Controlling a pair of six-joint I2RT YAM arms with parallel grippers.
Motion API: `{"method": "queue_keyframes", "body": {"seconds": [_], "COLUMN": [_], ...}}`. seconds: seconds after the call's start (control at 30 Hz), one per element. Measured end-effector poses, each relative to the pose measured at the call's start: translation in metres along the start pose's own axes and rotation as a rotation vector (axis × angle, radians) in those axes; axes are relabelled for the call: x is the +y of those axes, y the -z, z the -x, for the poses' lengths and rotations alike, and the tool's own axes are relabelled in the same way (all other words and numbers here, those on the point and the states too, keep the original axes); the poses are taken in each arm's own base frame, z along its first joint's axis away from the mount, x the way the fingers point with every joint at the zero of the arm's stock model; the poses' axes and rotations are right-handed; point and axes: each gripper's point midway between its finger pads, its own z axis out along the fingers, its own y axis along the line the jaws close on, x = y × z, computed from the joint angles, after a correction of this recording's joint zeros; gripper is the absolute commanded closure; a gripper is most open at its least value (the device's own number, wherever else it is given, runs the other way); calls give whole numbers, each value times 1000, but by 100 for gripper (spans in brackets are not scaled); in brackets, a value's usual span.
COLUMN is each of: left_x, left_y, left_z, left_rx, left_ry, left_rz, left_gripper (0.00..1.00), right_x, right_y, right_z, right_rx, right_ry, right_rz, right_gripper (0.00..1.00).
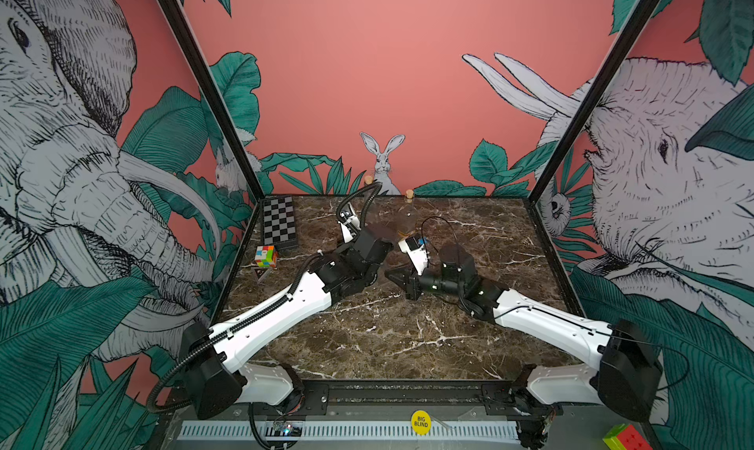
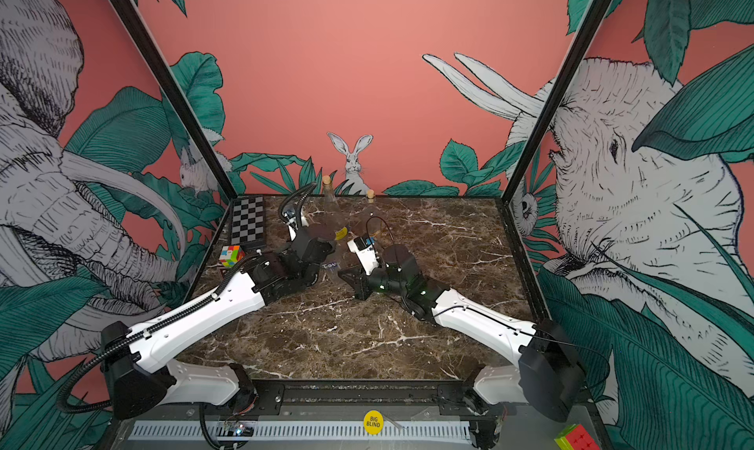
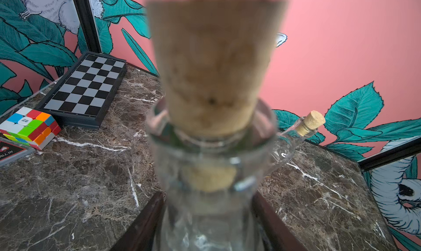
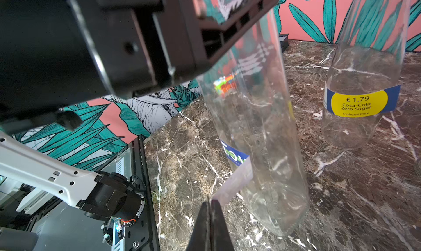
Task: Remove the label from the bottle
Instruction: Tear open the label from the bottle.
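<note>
A clear glass bottle (image 4: pixel 255 129) with a cork (image 3: pixel 214 63) is held slightly tilted above the marble table, near its middle. My left gripper (image 3: pixel 208 224) is shut on the bottle (image 2: pixel 331 213) at its upper body, one dark finger on each side. A blue label (image 4: pixel 234 156) sits low on the bottle, and a white strip of it is peeled away from the glass. My right gripper (image 4: pixel 210 203) is shut on the free end of that strip, just off the bottle's base. In a top view the label (image 2: pixel 329 265) shows between the right gripper (image 2: pixel 340 272) and the left gripper (image 2: pixel 324 246).
A second corked bottle (image 4: pixel 362 67) with a yellow price label (image 4: pixel 358 105) stands just behind. A chessboard (image 1: pixel 278 222), a colour cube (image 1: pixel 266 256) and a card box (image 1: pixel 263 273) lie at the left edge. Patterned walls enclose the table (image 1: pixel 387 338).
</note>
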Motion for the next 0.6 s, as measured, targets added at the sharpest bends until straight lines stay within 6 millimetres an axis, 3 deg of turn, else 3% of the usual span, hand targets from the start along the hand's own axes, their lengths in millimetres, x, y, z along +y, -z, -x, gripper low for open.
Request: {"method": "queue_keyframes", "body": {"seconds": [0.6], "left_x": [3], "left_y": [0], "left_z": [3], "left_rx": [-18], "left_ry": [33], "left_rz": [17], "left_gripper": [100], "right_x": [8], "right_y": [-3], "right_z": [4], "right_rx": [-4], "right_ry": [10], "right_rz": [16], "right_gripper": [100]}}
